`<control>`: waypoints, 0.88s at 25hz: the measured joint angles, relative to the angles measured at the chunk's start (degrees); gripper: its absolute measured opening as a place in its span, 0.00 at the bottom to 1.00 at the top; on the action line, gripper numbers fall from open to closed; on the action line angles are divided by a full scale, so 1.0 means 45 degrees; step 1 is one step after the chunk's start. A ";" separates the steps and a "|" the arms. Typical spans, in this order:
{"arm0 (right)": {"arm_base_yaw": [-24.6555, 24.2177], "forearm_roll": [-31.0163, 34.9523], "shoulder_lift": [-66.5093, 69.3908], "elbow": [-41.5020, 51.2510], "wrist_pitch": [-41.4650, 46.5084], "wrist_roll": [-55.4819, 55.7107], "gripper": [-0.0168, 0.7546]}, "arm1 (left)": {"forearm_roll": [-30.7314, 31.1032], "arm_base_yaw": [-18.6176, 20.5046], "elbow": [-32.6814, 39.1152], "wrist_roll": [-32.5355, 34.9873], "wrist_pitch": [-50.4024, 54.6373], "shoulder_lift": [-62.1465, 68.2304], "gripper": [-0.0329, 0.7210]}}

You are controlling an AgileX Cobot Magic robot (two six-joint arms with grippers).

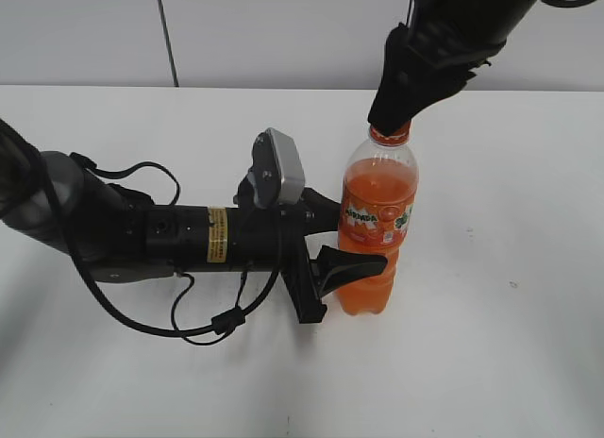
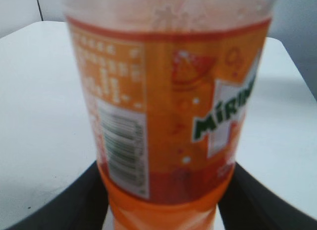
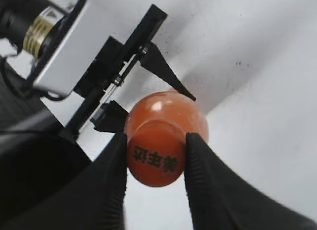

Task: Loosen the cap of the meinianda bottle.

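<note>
The meinianda bottle (image 1: 377,232) stands upright on the white table, full of orange drink, with its label band facing the front. My left gripper (image 1: 351,240) is shut on the bottle's body at and just below the label; the left wrist view shows the label (image 2: 168,111) close up between both dark fingers (image 2: 163,210). My right gripper (image 1: 389,125) comes down from above and is shut on the orange cap (image 1: 390,133). In the right wrist view the cap (image 3: 156,159), with dark lettering on top, sits pinched between the two fingers (image 3: 156,158).
The white table (image 1: 510,296) stretches around the bottle. The left arm (image 1: 142,235) lies low across the left half with loose cables (image 1: 203,320) beside it. A grey wall (image 1: 283,32) stands behind the table's far edge.
</note>
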 joint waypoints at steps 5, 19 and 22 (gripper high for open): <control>0.0000 -0.0122 0.0000 -0.0053 0.0012 -0.8863 0.37 | 0.0000 0.0000 0.0000 0.0000 0.0000 0.0000 0.58; 0.0000 0.0503 -0.0687 -0.0064 0.0052 -1.0285 0.79 | 0.0107 0.0016 0.0000 -0.0010 -0.0014 0.0000 0.58; 0.0000 0.0571 -0.1155 -0.0102 0.0052 -0.7799 0.77 | 0.0119 0.0016 0.0000 -0.0010 -0.0014 0.0000 0.58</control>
